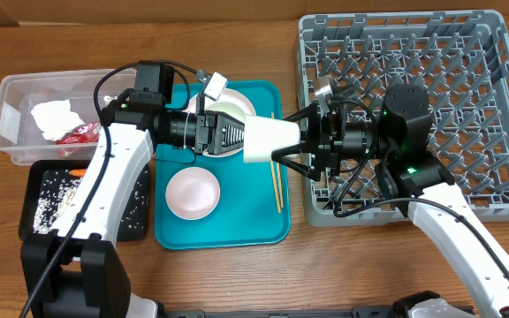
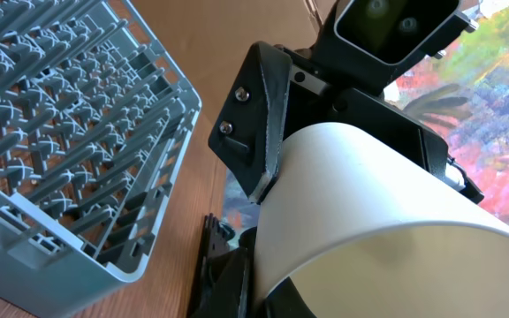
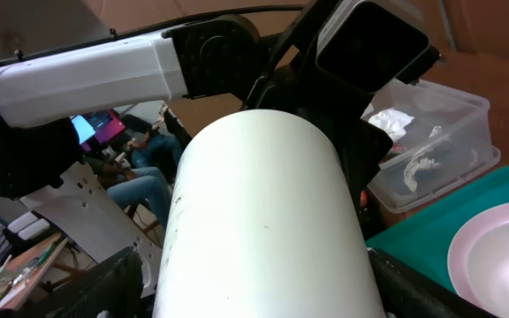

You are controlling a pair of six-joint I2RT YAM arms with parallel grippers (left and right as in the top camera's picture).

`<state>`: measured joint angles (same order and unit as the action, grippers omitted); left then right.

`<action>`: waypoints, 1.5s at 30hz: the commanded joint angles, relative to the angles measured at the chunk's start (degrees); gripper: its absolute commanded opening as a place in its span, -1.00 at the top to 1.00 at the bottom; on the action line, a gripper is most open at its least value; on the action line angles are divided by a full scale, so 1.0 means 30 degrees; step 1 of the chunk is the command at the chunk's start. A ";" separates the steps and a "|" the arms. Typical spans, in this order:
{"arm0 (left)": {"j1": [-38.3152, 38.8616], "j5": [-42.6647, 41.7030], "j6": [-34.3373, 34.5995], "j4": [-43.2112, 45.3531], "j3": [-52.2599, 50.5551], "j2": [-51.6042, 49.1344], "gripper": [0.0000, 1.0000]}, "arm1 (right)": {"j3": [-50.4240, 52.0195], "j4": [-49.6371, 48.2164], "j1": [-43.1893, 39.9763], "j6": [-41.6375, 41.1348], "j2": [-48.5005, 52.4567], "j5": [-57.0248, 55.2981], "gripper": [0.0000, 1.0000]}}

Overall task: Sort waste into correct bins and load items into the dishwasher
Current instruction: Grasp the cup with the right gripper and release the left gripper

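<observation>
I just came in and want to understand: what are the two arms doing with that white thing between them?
The two arms meet above the teal tray with a white cup held sideways between them. The left gripper is at its wide end and the right gripper at its narrow end. Both seem closed on it, so it looks like a handover toward the grey dish rack. A white bowl and the chopsticks lie on the tray.

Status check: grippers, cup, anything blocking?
Left gripper and right gripper both gripping white cup, over teal tray. Dish rack adjacent; no obstruction seen.
</observation>
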<state>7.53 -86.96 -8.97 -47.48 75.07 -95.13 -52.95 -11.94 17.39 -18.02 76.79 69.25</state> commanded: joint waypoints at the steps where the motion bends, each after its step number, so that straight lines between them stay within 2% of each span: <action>1: 0.0036 0.0036 0.0160 0.0357 0.0350 0.0211 0.92 | -0.0372 -0.0066 0.0102 0.0073 -0.0087 0.0539 -0.61; 12: 0.0036 0.0036 0.2215 0.2441 0.0350 0.0211 0.92 | -0.0372 0.0153 0.0102 0.0087 -0.0087 0.1166 -0.72; 18: 0.0044 0.0036 0.2288 0.2426 0.0350 0.0211 0.92 | -0.0372 0.0146 0.0109 0.0087 -0.0087 0.1166 -0.65; 31: 0.0240 0.0087 0.2288 0.2397 0.0350 0.0211 0.92 | -0.0372 -0.1122 0.0831 0.0095 -0.0087 0.1086 -0.67; 39: 0.0517 0.0219 0.2273 0.2346 0.0350 0.0211 0.92 | -0.0372 -0.1151 0.0831 0.0095 -0.0087 0.1086 -0.50; 45: 0.0517 0.0692 0.2288 0.2280 0.0350 0.0211 0.92 | -0.0372 -0.1173 0.0831 0.0168 -0.0087 0.1078 -0.17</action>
<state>8.54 -88.95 -2.92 -40.66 75.07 -94.98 -52.95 -14.33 18.15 -18.39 77.17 68.60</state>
